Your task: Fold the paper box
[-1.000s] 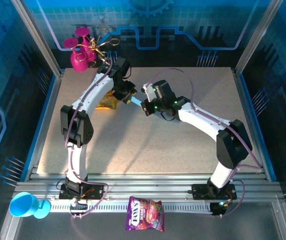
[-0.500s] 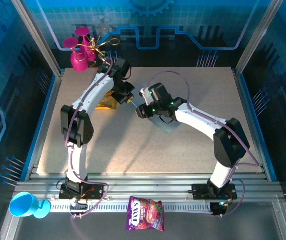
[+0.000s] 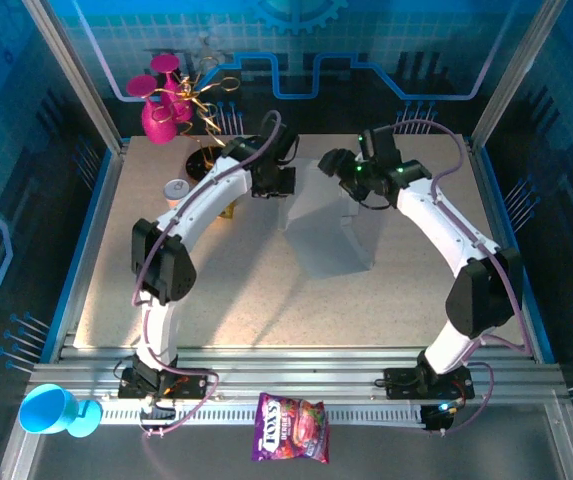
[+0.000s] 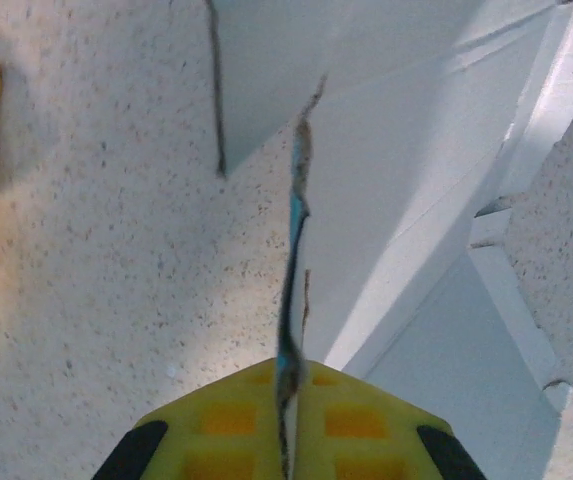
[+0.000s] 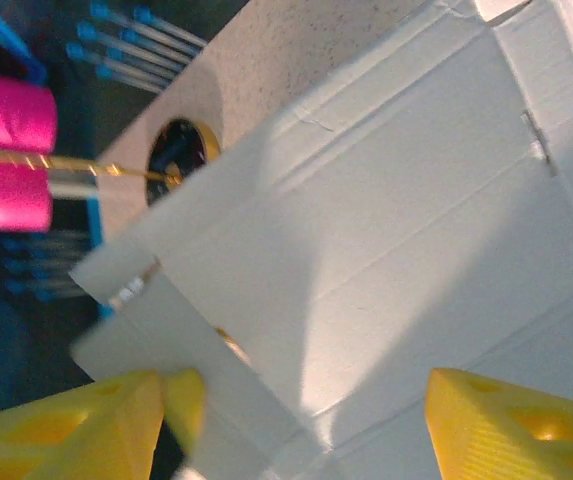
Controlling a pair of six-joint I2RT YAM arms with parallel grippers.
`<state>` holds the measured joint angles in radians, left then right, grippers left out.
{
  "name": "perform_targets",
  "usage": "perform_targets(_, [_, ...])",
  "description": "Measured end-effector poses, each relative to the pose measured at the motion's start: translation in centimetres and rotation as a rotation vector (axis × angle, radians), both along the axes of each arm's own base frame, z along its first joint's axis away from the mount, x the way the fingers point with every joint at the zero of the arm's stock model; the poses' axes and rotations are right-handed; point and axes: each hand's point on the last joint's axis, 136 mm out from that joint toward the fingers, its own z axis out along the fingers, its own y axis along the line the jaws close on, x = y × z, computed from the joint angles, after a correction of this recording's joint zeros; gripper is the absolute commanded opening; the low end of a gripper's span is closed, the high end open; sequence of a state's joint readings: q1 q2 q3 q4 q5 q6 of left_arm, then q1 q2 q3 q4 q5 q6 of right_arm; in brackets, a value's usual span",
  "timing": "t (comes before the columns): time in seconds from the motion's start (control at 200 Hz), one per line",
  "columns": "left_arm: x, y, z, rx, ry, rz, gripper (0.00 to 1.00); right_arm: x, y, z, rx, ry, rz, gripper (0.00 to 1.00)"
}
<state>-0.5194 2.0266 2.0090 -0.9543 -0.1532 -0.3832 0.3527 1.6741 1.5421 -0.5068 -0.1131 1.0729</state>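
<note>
1. Since a second ago, we see the paper box (image 3: 328, 232) spread far wider across the surface (image 3: 216, 290), one panel raised.
2. Our left jaws clamp its edge; our right jaws stand apart over it.

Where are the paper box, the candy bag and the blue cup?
paper box (image 3: 328, 240), top view, its pale flat panel.
candy bag (image 3: 291, 428), top view, middle of its purple front.
blue cup (image 3: 48, 409), top view, its open bowl.
</note>
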Motion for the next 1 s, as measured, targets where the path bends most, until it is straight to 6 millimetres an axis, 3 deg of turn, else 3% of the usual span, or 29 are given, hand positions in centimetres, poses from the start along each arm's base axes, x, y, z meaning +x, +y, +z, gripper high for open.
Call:
perform_targets(0.19, [0.2, -0.4, 1.9, 0.052, -0.242, -0.144, 0.0, 1.4, -1.5, 1.0, 0.209, 0.161, -0.217, 0.71])
perform_targets(0.395, [1.2, -1.5, 3.6, 0.05, -0.411, -0.213, 0.0, 3.4, -2.2, -0.8, 0.351, 0.302, -0.346, 0.71])
perform_targets(0.555, [1.5, -2.1, 3.5, 0.053, -0.446, -0.236, 0.0, 4.9, -2.0, -1.3, 0.402, 0.334, -0.373, 0.71])
perform_targets(0.901, [1.7, -2.5, 3.8, 0.055, -0.476, -0.249, 0.0, 5.5, -2.0, -0.3, 0.423, 0.305, -0.381, 0.73])
perform_targets(1.001, [1.7, -2.6, 3.9, 0.056, -0.482, -0.253, 0.0, 5.8, -2.0, 0.8, 0.433, 0.281, -0.378, 0.72])
